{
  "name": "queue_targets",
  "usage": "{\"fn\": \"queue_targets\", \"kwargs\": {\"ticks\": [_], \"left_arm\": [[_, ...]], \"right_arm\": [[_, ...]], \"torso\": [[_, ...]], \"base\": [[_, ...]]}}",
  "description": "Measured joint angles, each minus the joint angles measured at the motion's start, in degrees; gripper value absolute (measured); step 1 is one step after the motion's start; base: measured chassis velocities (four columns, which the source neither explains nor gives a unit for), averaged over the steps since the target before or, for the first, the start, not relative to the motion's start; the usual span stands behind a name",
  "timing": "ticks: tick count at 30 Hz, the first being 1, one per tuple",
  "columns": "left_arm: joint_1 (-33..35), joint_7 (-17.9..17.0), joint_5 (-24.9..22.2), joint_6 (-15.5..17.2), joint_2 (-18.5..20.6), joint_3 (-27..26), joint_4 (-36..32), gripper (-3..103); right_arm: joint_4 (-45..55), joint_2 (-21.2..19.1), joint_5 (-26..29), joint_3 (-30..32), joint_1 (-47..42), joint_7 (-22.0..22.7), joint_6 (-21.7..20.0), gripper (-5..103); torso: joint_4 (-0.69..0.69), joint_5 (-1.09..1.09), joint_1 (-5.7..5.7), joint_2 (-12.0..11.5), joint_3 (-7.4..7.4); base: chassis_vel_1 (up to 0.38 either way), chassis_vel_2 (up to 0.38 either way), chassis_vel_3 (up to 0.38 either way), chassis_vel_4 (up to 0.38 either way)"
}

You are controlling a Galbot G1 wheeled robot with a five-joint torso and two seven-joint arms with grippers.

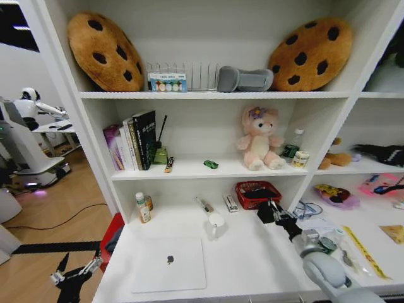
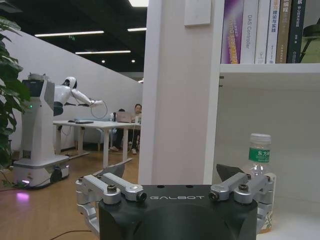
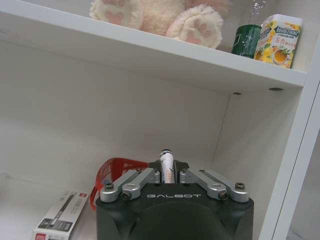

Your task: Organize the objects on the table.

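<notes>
My right gripper (image 3: 166, 176) is clenched on a white marker (image 3: 166, 165) — held above the white desk (image 1: 252, 259), just before the red wire basket (image 1: 257, 194). I judge this the carrying step; next comes a careful release. My left gripper (image 1: 79, 270) hangs spread beside the desk — idle.

You face a white shelving unit (image 1: 208, 95); to your left lie a wood floor (image 1: 57, 214), a white wall (image 2: 85, 75) and ceiling strip lights (image 2: 75, 34).
</notes>
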Motion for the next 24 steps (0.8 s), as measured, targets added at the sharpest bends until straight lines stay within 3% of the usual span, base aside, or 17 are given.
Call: {"fn": "queue_targets", "kwargs": {"ticks": [10, 16, 24], "left_arm": [[-0.1, -0.3, 0.2, 0.5, -0.2, 0.0, -0.2, 100], [-0.3, -0.6, 0.4, 1.0, -0.3, 0.0, -1.3, 100], [0.0, -0.7, 0.4, 1.1, -0.7, -0.4, -1.6, 100]], "right_arm": [[-8.8, -0.5, 0.5, -5.6, 12.2, 0.1, 0.5, 12], [-16.7, 0.8, 0.9, -12.9, 22.2, 0.1, 1.1, 12], [-22.4, 2.2, 0.4, -18.0, 27.1, -0.5, 2.3, 12]], "torso": [[0.02, 0.0, 0.01, 0.0, 0.0], [0.04, 0.0, 0.01, 0.0, 0.0], [0.03, 0.0, 0.01, 0.0, 0.0]], "base": [[0.0, 0.0, 0.0, 0.0], [0.0, 0.0, 0.0, 0.0], [0.0, 0.0, 0.0, 0.0]]}}
